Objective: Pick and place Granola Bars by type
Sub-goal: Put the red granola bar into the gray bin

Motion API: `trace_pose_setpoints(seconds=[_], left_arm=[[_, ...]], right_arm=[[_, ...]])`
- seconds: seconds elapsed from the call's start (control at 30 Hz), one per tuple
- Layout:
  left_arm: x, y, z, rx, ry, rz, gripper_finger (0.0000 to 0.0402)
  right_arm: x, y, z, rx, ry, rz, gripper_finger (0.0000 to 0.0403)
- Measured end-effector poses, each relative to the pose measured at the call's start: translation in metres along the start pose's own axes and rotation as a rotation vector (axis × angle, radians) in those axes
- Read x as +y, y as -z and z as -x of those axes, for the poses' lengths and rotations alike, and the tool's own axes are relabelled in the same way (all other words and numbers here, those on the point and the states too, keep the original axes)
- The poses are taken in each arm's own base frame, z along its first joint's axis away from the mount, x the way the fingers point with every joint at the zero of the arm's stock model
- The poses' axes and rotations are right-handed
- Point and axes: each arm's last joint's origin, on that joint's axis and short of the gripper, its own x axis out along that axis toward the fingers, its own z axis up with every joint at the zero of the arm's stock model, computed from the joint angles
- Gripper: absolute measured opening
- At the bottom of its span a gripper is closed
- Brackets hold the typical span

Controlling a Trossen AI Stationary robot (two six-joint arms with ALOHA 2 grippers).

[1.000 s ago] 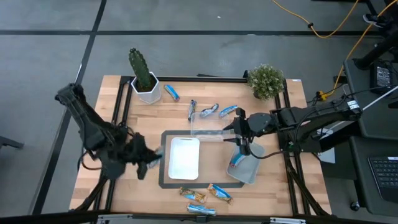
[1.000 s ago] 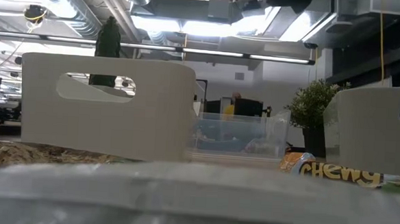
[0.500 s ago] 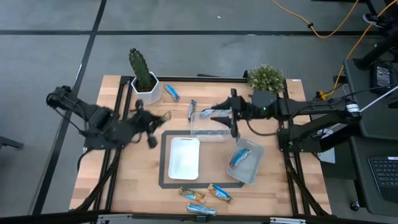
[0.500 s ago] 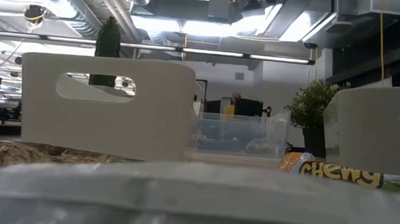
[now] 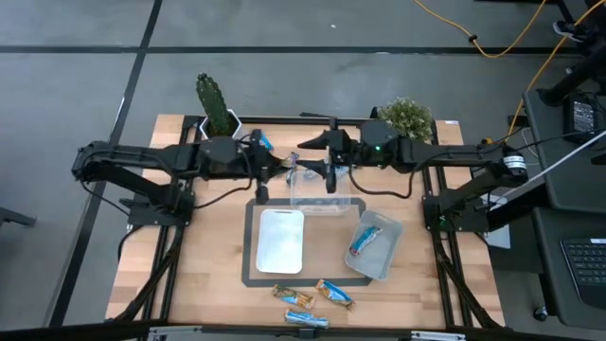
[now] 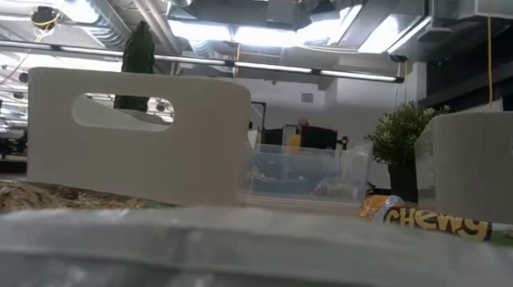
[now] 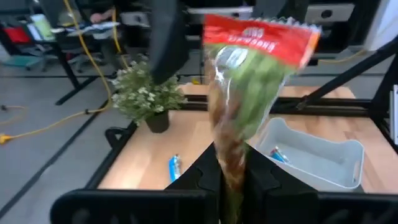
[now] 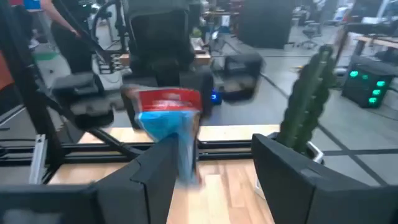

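My left gripper [image 5: 275, 170] is shut on a granola bar [image 7: 245, 93] with a red free end, above the far part of the table. My right gripper [image 5: 322, 170] faces it at close range, open and empty, over the far edge of the clear tray [image 5: 317, 201]. The right wrist view shows the same bar [image 8: 169, 127], blue with a red end, just beyond one finger. A blue bar [image 5: 363, 242] lies in the grey bin [image 5: 379, 260]. Three bars [image 5: 303, 299] lie near the front edge, and one bar [image 5: 262, 142] lies by the cactus pot. My left gripper pinches the bar's lower end [image 7: 231, 177] between its two fingers. The fingers come level from the table's left. The bar stands out past the fingertips with its red end [image 7: 261, 37] free, lifted clear of the table.
A white tray [image 5: 280, 242] stands on the dark mat beside the grey bin. A cactus [image 5: 216, 109] and a small bush [image 5: 405, 121] stand at the far edge. The low view shows a white tray wall [image 6: 134, 137] and a bar marked CHEWY [image 6: 437, 221] close by.
My left gripper has carried its bar from the table's near left toward the far edge and to the right, ending beside the clear tray. My right gripper has gone from above the grey bin toward the far edge and to the left, until the two grippers face one another.
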Motion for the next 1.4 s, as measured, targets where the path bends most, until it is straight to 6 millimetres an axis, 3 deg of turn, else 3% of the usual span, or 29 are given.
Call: trace_pose_setpoints(seconds=[0.33,0.47,0.87,1.13,1.4], left_arm=[[0.000,0.002,-0.009,-0.004,0.029,-0.014,0.0022],[0.004,0.000,-0.008,-0.017,0.010,-0.008,0.0022],[0.010,0.000,-0.010,-0.018,0.004,0.010,0.0021],[0.005,0.006,-0.027,-0.001,0.055,0.031,0.0022],[0.006,-0.003,-0.026,-0.092,0.059,0.044,0.0022]], right_arm=[[-0.006,0.000,-0.013,0.043,-0.099,-0.017,0.0294],[-0.005,0.000,-0.013,0.046,-0.152,-0.044,0.0305],[0.002,0.000,-0.013,0.045,-0.211,-0.039,0.0278],[-0.002,-0.001,-0.013,0.029,-0.200,-0.034,0.0259],[-0.004,0.002,-0.014,0.056,-0.193,-0.044,0.0228]])
